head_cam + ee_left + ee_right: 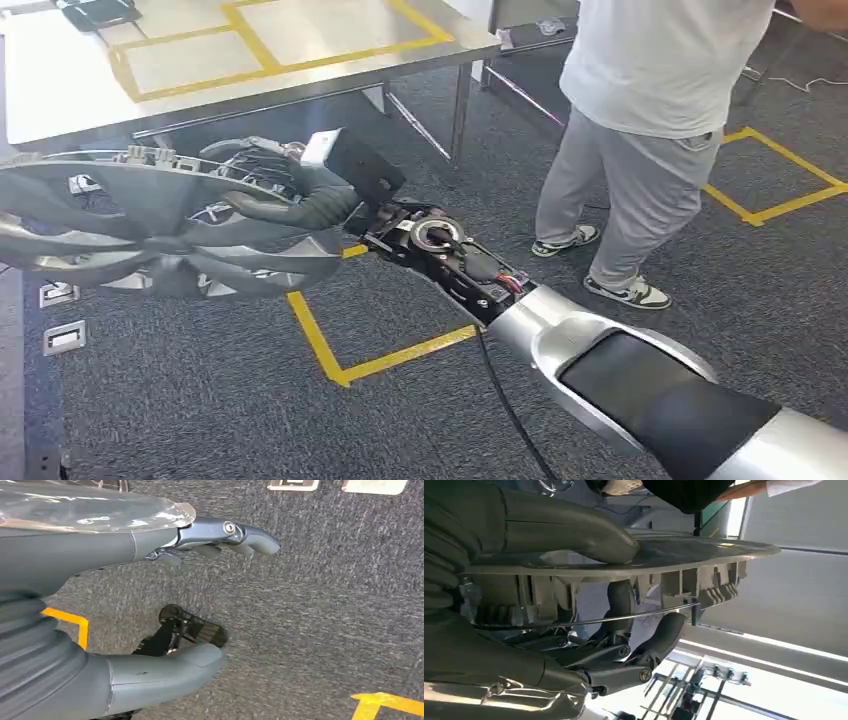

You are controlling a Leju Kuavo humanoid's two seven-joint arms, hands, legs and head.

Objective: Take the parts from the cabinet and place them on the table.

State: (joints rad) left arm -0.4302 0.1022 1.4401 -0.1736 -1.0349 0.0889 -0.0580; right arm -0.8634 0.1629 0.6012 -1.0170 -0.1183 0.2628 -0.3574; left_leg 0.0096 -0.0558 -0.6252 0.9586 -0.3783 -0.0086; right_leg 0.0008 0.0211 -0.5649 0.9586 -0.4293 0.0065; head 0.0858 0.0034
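Looking down from the head view, we see grey carpet floor (200,400) marked with yellow tape lines (385,360), and beyond it a steel bench (60,90) with yellow tape rectangles on its top. A person (650,120) in a white shirt and grey trousers stands on the carpet off the bench's right end. The part, a silver wheel cover (130,230), hangs in the air in front of the bench's near edge, above the floor and not on the bench. We hold it with the right robot hand (315,205): in the right wrist view the thumb (569,532) presses on the cover's smooth face while the dark fingers (664,635) curl behind the ribbed back and its wire ring, so the rim is pinched between them. Our left robot hand (200,587) hangs over the carpet with nothing in it, thumb and fingers apart. Two small metal floor plates (62,338) sit in the carpet at the left.
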